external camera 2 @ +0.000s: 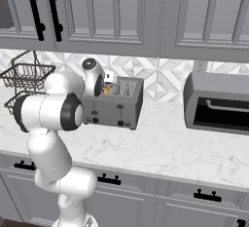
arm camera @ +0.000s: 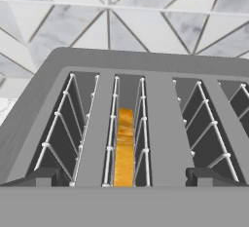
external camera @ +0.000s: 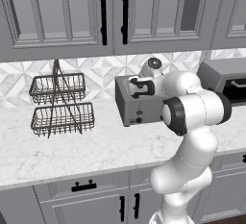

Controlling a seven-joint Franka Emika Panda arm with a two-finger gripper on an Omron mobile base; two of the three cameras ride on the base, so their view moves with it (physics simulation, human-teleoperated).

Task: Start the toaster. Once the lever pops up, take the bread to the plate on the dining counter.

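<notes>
Right now the gripper (arm camera: 124,177) hangs above the toaster (external camera 2: 114,105), looking down into its slots, with its jaws spread wide and nothing between them. In the hand view the two dark fingertips (arm camera: 41,176) stand on either side of the slot that holds the bread (arm camera: 124,148). That slice sits upright, sunk in the slot second from the left in this view, its golden-orange crust edge showing between the wire guides. From the right base view the toaster stands on the marble surface (external camera 2: 170,148) against the tiled backsplash (external camera 2: 160,77), black levers and knobs on its front. A grey oven (external camera 2: 219,103) with a light grey bar handle sits well apart to its right, and a two-tier wire basket (external camera: 61,105) stands on the toaster's other side
</notes>
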